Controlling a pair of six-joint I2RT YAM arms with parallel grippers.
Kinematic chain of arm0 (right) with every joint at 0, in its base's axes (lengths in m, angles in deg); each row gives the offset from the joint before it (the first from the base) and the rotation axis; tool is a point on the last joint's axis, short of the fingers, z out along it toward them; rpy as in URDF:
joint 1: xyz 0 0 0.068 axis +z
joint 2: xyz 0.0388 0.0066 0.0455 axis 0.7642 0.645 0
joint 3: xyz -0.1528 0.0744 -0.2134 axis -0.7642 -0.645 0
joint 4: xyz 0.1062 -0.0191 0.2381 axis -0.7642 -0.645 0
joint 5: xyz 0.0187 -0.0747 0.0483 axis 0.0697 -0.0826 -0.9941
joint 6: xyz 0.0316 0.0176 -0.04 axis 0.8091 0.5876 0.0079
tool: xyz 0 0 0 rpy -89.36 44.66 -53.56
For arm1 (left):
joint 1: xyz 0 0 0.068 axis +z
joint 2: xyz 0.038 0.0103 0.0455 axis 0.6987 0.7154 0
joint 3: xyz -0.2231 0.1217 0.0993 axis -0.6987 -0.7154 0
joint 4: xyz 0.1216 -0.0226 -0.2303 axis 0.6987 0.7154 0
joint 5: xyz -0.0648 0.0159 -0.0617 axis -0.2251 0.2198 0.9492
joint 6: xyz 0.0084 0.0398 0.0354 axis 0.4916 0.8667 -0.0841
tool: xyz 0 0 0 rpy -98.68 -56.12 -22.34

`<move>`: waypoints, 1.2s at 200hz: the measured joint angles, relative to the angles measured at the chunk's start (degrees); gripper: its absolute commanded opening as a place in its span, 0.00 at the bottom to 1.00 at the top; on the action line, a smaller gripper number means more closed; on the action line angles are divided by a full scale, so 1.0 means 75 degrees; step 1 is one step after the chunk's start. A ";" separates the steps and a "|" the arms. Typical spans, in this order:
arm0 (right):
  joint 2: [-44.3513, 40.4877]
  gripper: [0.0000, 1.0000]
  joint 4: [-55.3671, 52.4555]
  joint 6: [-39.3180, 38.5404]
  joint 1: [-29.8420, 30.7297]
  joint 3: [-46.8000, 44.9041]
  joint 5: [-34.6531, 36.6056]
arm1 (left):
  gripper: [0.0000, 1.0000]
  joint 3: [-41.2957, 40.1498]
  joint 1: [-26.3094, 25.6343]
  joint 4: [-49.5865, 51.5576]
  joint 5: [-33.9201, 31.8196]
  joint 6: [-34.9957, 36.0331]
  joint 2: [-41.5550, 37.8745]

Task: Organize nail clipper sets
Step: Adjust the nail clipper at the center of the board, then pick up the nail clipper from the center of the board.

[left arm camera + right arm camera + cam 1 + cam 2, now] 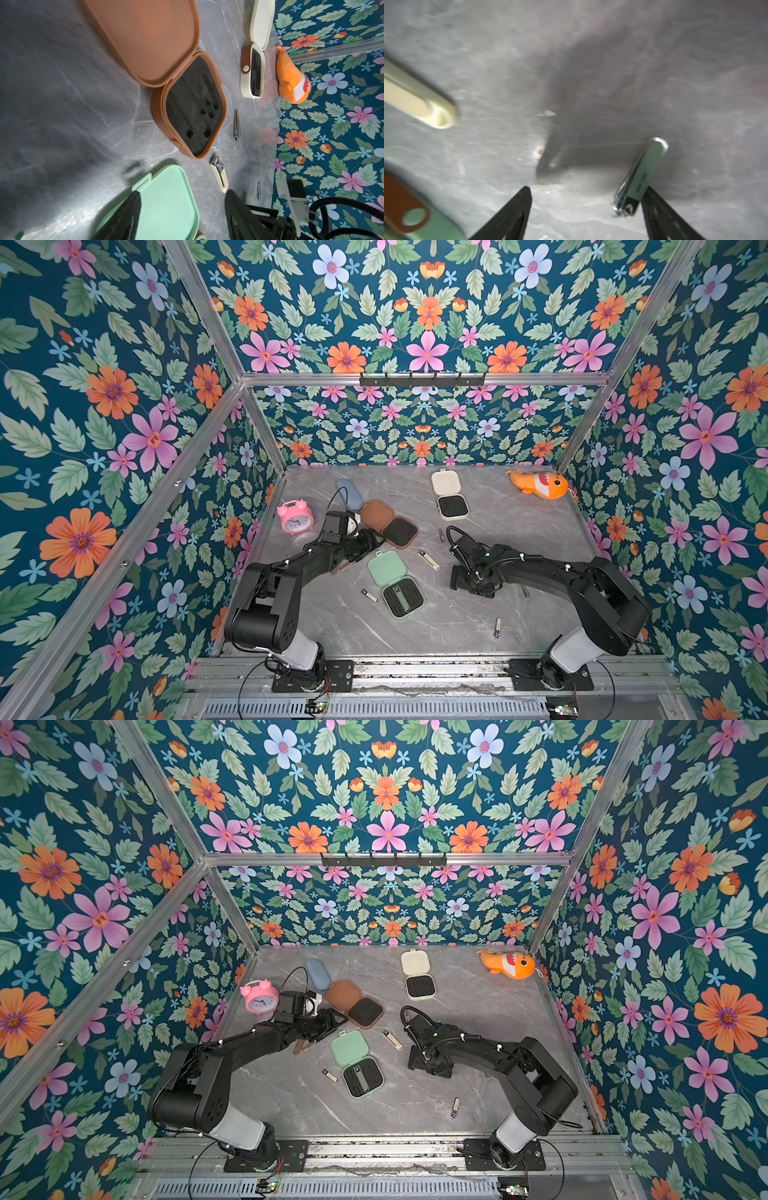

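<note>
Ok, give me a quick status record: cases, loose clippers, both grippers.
brown case: open, insert empty
cream case: open, insert looks empty
mint case: open, one green tool seated
beige clipper: loose on table
right gripper: open, low over table
green clipper: on table, beside one of its fingers
left gripper: jaws apart, hold unclear
</note>
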 measured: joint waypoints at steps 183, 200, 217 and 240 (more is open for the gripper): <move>0.0822 0.66 -0.0236 -0.1938 -0.0629 0.2069 -0.0662 | 0.67 -0.0300 0.0000 -0.0064 -0.0026 -0.0050 -0.0248; 0.0883 0.68 -0.0458 -0.2337 -0.0749 0.2092 -0.0644 | 0.67 -0.0306 0.0000 -0.0067 -0.0026 -0.0052 -0.0274; 0.1061 0.71 -0.0621 -0.2719 -0.0807 0.2119 -0.0644 | 0.67 -0.0306 0.0000 -0.0085 -0.0029 -0.0052 -0.0294; 0.1282 0.71 -0.0796 -0.3069 -0.0868 0.2119 -0.0632 | 0.67 -0.0306 0.0000 -0.0093 -0.0032 -0.0058 -0.0303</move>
